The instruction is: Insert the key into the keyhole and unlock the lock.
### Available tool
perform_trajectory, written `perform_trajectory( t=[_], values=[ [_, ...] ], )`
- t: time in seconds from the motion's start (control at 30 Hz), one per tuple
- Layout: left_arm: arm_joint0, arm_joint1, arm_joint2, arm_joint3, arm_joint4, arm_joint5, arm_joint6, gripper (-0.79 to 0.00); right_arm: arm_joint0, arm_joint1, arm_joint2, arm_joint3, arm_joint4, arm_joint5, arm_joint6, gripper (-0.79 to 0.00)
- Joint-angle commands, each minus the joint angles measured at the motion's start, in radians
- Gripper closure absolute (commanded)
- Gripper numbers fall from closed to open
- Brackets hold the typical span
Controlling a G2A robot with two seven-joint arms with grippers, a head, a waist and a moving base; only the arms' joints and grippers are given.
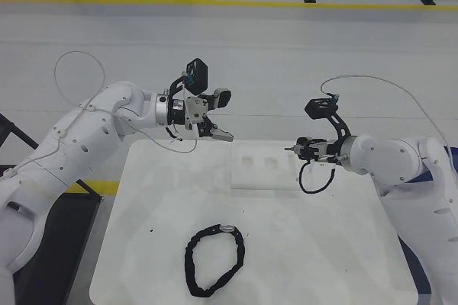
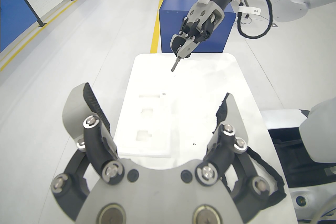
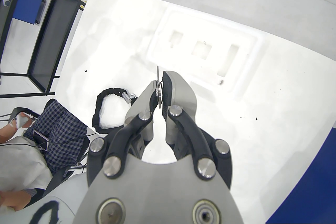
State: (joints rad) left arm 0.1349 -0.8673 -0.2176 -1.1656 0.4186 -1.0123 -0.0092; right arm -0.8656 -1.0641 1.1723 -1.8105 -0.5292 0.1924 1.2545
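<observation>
- Key (image 3: 158, 93) pinched by its flat head between the right gripper (image 3: 159, 83) fingers, which are closed tight on it; shaft projects past the fingertips.
- Right gripper (image 1: 299, 149) held in the air over the right far part of the table (image 1: 160, 213), just right of the foam tray (image 1: 259, 181).
- Left gripper (image 1: 223, 116) wide open and holding nothing, raised at the far left edge of the table.
- Lock (image 1: 214, 259), a black-sleeved chain loop, lies flat on the near middle of the table, well apart from both grippers.
- Metal lock body (image 1: 226, 228) sits on the far side of the loop.
- Foam tray has three recesses; contents cannot be told.
</observation>
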Motion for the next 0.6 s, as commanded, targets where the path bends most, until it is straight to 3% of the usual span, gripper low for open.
perform_trajectory(
  t=[0.0,0.2,0.3,0.57],
  values=[
    [0.0,0.0,0.0,0.0,0.0,0.0,0.0,-0.785,0.0,0.0,0.0,0.0,0.0,0.0,0.0,0.0],
    [0.003,0.0,0.0,-0.001,0.002,0.005,-0.001,-0.785,0.0,0.0,0.0,0.0,0.0,0.0,0.0,0.0],
    [0.039,0.009,-0.012,-0.015,0.026,0.016,-0.024,-0.785,0.0,0.0,0.0,0.0,0.0,0.0,0.0,0.0],
    [0.198,0.079,-0.065,-0.108,0.133,0.002,0.006,-0.785,0.0,0.0,0.0,0.0,0.0,0.0,0.0,0.0]
  ],
)
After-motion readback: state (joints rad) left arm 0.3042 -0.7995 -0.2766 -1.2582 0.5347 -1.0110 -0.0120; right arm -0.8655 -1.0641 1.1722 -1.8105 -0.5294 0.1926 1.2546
